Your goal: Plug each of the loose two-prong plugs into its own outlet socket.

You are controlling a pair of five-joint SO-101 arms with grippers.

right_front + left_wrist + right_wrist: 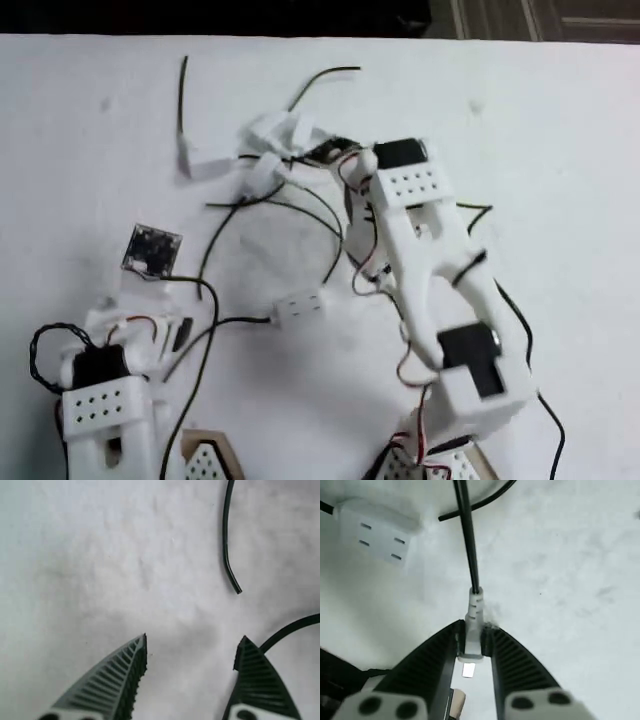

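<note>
Two arms, one white surface. High view — right arm stretched to a tangle of white plugs and black cables. Left wrist view — left hand spread wide, empty, over bare surface near a cable end. Right wrist view — right hand clamped on a white two-prong plug; outlet socket nearby, apart. I'd square the prongs to the slots first, then press straight, keeping the cable slack.

Two arms stand at the table, one near left, one right. One white plug in the right hand. One outlet block with two pairs of slots. One small square board. The far white pieces are too tangled to count.
</note>
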